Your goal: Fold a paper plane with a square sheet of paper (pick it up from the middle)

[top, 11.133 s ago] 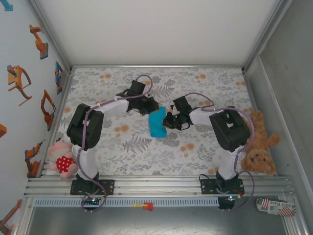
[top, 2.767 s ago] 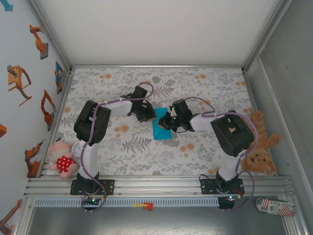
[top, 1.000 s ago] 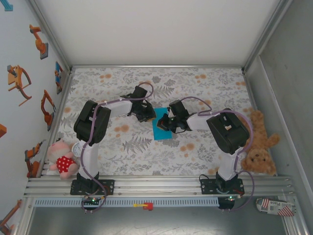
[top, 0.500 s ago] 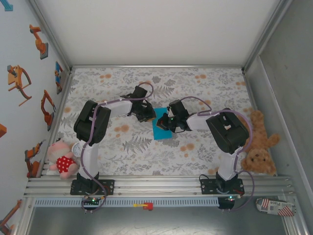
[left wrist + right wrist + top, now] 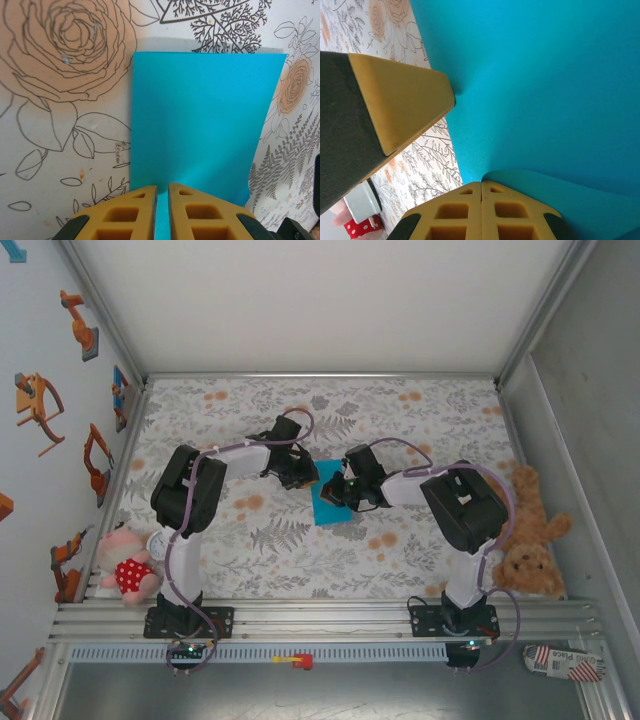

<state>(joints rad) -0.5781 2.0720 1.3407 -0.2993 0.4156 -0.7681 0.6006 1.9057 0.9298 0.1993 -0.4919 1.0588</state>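
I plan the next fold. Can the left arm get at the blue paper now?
Likely yes: the left gripper touches the paper, and the right gripper beside it leaves room.

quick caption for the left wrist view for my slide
Left hand, fingers almost closed, at the near edge of the turquoise paper lying on the floral tablecloth.

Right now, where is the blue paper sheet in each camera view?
Top external: blue paper mid-frame, on the floral tablecloth.
Left wrist: blue paper mid-frame.
Right wrist: blue paper across the upper right.
Shared landmark: the floral tablecloth beside it.
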